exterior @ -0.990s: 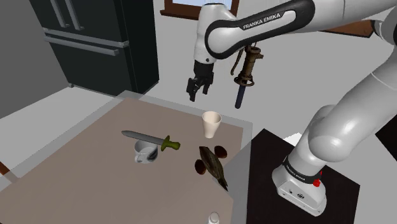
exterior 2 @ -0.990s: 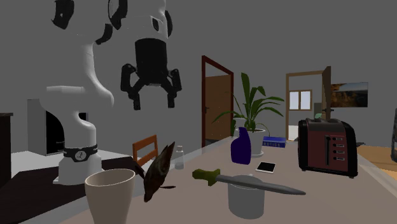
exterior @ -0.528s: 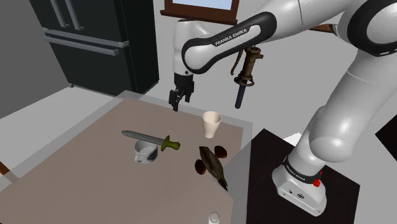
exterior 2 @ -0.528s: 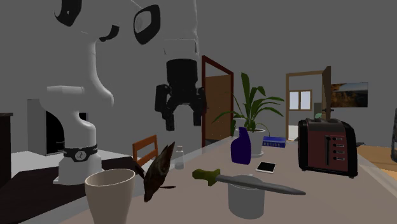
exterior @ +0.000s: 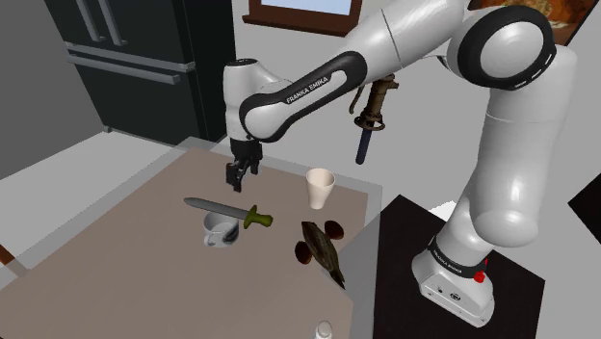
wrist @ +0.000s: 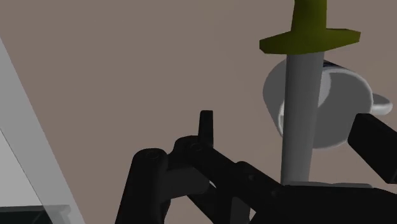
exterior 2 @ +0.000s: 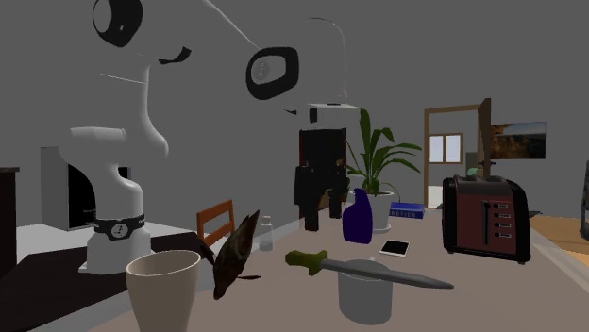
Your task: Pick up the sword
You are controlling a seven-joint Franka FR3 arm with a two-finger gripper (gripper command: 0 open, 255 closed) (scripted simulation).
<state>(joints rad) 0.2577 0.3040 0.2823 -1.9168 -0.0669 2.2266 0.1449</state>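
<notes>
The all-black two-finger gripper [exterior: 234, 175] is hovering with its fingers apart and empty over the blade of the grey sword with an olive-green hilt [exterior: 227, 209], which is lying across a grey mug [exterior: 220, 233] on the brown table [exterior: 106, 260]. The approach is looking nearly done; lowering, closing and lifting are all remaining.

Open tabletop [exterior: 116, 260] surrounds the sword [exterior: 223, 208], save a mug [exterior: 220, 232] under its blade and a cup [exterior: 321, 188] nearby
</notes>
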